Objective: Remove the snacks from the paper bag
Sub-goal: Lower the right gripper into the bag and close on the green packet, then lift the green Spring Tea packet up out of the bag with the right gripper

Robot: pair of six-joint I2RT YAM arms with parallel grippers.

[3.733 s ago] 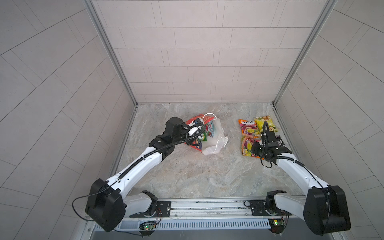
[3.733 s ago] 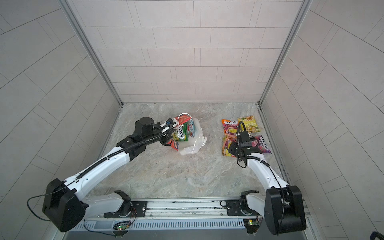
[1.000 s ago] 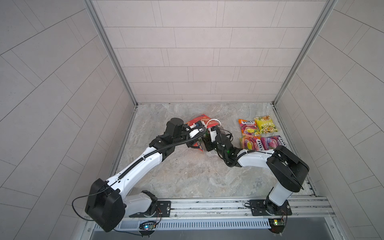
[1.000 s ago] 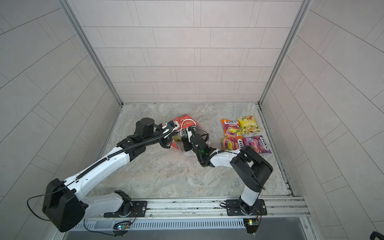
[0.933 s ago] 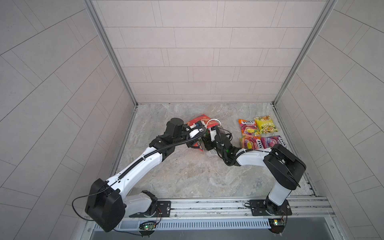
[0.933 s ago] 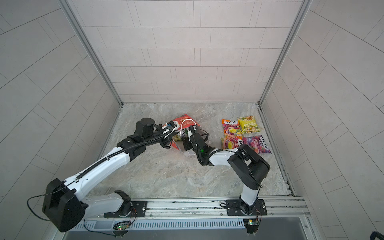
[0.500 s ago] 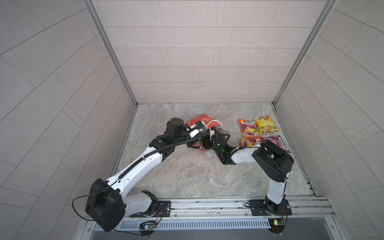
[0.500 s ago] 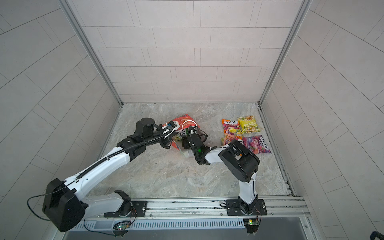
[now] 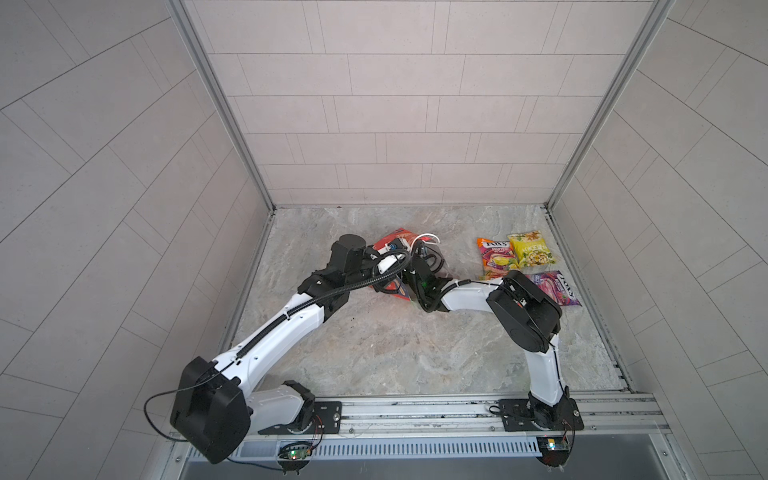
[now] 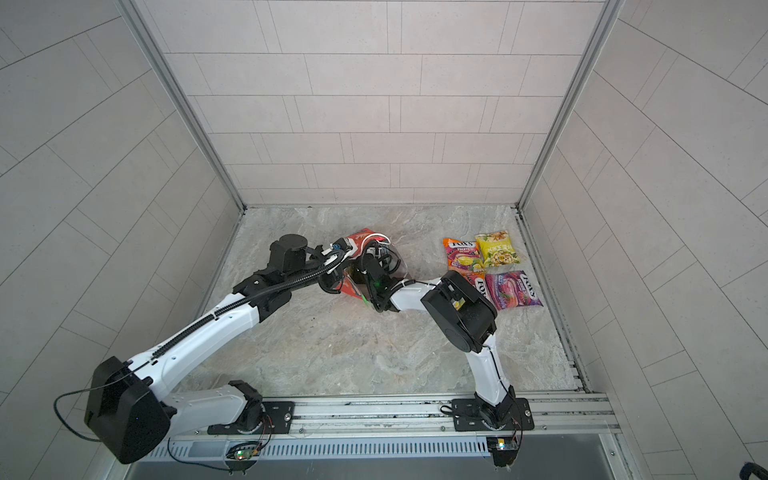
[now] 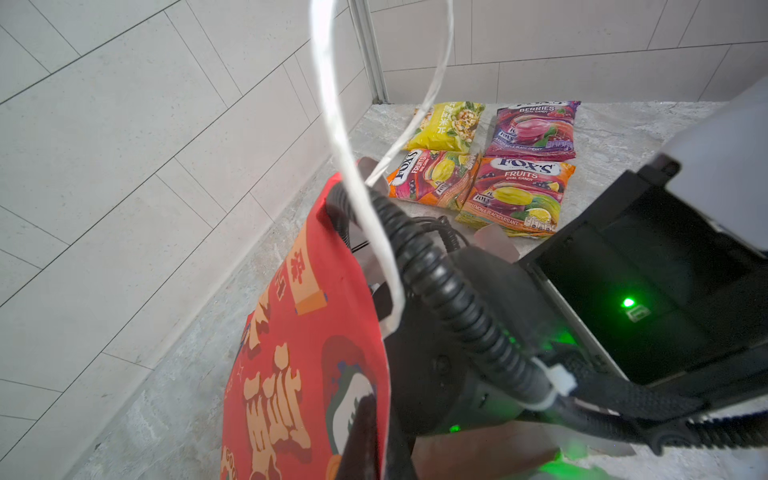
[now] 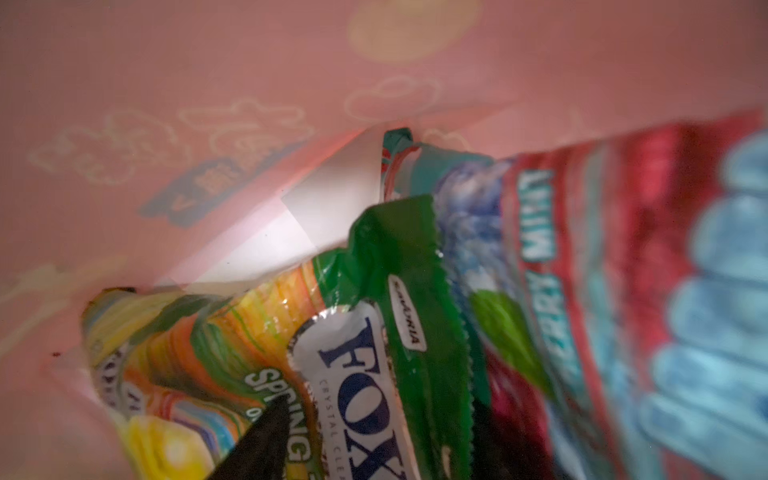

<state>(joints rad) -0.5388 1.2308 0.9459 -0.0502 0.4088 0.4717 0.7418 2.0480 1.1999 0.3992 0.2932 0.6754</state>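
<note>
The small red paper bag with gold letters [image 9: 397,245] leans over near the middle of the grey stone-look table top [image 9: 374,353], a bit toward twelve o'clock in both top views. The left claw [image 9: 397,261] is pinched together on the bag's wall and holds its mouth up. The right claw [image 9: 417,266] pokes into the mouth from the bag's four o'clock side. Two dark fingertips show inside, set apart, so that claw is open.

Four snacks lie flat on the table at the bag's three o'clock, well apart from it. They are a shiny yellow plastic packet [image 9: 532,249], a shiny orange-pink plastic packet [image 9: 496,257], a shiny purple plastic packet [image 9: 555,286] and a second orange-pink packet [image 11: 515,195].

Two are in the bag, touching side by side: a shiny green plastic packet [image 12: 407,291] and a shiny light blue and red plastic packet [image 12: 623,291]. The fingertips are on either side of the green one's white label.

These packets look light, thin and crinkly, with hard lumps inside. The skin looks slippery, so a pinch on the fat middle may slide off. I think the flat zigzag edge near the mouth is the best place to pinch. The paper bag looks light and easy to squash or tear, so it needs holding while a packet comes out.
</note>
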